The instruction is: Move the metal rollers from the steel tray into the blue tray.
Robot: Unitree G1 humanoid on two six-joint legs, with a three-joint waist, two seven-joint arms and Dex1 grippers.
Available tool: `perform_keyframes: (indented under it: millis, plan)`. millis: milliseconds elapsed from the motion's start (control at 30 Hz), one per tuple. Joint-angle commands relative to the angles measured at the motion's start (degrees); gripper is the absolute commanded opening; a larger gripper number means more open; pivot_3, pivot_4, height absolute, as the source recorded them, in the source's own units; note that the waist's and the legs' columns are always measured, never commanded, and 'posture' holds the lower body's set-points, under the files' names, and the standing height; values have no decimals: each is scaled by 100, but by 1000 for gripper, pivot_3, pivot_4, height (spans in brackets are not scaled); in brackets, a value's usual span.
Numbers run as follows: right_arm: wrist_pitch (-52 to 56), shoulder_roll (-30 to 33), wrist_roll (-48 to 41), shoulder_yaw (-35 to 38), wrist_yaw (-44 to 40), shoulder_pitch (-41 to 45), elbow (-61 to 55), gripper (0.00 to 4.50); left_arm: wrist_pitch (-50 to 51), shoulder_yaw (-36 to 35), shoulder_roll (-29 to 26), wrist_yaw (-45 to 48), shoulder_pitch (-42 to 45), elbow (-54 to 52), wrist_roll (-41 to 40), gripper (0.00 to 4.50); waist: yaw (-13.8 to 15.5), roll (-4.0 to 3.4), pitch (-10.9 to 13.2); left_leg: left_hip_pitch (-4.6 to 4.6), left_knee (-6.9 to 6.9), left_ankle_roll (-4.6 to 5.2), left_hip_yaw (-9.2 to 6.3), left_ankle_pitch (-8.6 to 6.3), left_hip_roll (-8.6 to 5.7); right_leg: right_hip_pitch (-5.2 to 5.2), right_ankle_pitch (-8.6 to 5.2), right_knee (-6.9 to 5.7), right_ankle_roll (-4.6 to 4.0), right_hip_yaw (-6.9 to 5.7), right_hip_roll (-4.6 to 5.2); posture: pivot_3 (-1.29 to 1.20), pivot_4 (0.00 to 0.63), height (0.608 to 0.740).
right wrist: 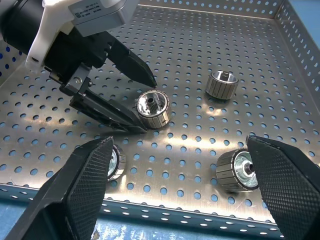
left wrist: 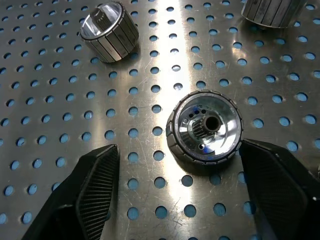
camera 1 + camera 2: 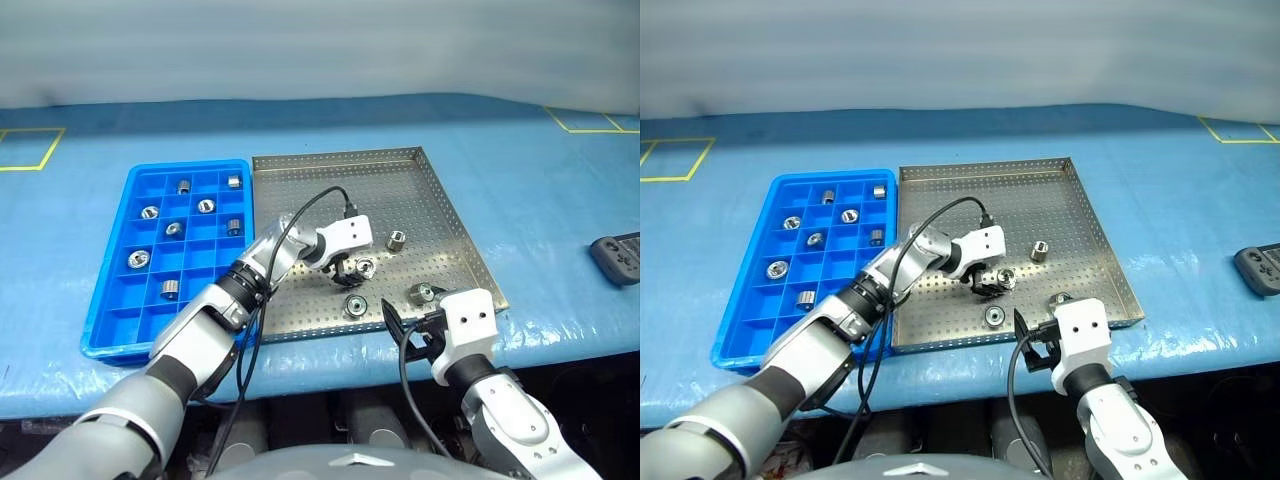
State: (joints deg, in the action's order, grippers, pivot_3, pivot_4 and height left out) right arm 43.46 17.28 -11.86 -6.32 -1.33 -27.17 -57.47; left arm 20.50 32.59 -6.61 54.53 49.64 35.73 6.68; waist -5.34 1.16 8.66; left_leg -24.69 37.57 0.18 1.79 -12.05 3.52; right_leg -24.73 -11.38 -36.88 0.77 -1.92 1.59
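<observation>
Left tool (image 1: 145,102) is lowered onto the silvery perforated steel tray (image 3: 300,170), black fingers parted either side of one shiny ribbed metal roller (image 1: 153,109) with a central splined hole, not yet clamped; straddling sets up a squeeze across its knurled sides. Three more rollers lie loose on the tray nearby. Eight sit in the bright blue plastic compartment tray (image 3: 105,330) beside the steel tray. Right tool (image 3: 410,335) is held wide open at the steel tray's near edge, empty

Back half of the steel tray (image 3: 330,172) lies bare, easy to pass over. Up front it's crowded: the left hand (image 1: 142,104) straddles one roller (image 1: 153,109), three more rollers (image 1: 222,84) scattered near, the right hand (image 3: 412,330) hovering at the front rim.
</observation>
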Motion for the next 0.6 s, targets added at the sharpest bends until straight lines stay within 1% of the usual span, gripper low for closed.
perform_keyframes:
  millis: [33, 167, 233, 333, 500, 533, 567, 600]
  plan:
    - [18, -40, -4, 12, -15, 49, -253, 4500, -140, -167, 100, -129, 0, -91, 37, 2660, 12, 0, 0, 0, 3, 0, 0, 0, 0, 2, 1, 0, 2, 0, 1, -230, 150, 740]
    - [97, -59, -18, 30, -54, 137, -223, 4500, -130, -224, 160, -88, -54, -210, -21, 1355, 11, 0, 0, 1, 16, 5, 1, 3, -3, 8, 8, -1, 14, 0, 13, -219, 150, 740]
    - [118, -58, -24, 33, -84, 200, -199, 4500, -146, -226, 186, -104, -68, -223, -10, 905, 10, 1, 0, 1, 19, 8, 3, 5, -3, 8, 10, -2, 16, 0, 16, -212, 150, 740]
    - [152, -61, -25, 35, -118, 278, -175, 4500, -137, -232, 203, -140, -98, -268, -7, 24, 8, 0, 0, 2, 18, 9, 3, 5, -3, 7, 10, -3, 17, 0, 16, -212, 150, 740]
    - [229, -67, -26, 71, -175, 353, -174, 4500, -122, -288, 77, -132, -69, -377, -1, 24, 15, 0, 0, 0, -2, 9, 4, 5, -3, -1, 6, -2, 9, 3, 4, -190, 150, 740]
    - [241, -64, -25, 74, -182, 363, -169, 4500, -97, -323, 58, -146, -47, -392, -17, 289, 18, 0, 0, 0, -5, 9, 4, 5, -3, -1, 4, -2, 6, 3, 2, -190, 150, 740]
    - [257, -60, -33, 83, -195, 380, -170, 4500, -70, -353, 10, -96, -11, -457, -38, 375, 22, 0, 0, 1, -6, 9, 5, 5, -3, -1, 4, -2, 6, 3, 1, -185, 150, 740]
    - [271, -56, -37, 88, -207, 394, -171, 4500, -57, -380, -29, -49, 17, -526, -54, 578, 26, 0, 0, 1, -6, 9, 6, 5, -2, -1, 4, -2, 5, 2, 0, -185, 150, 740]
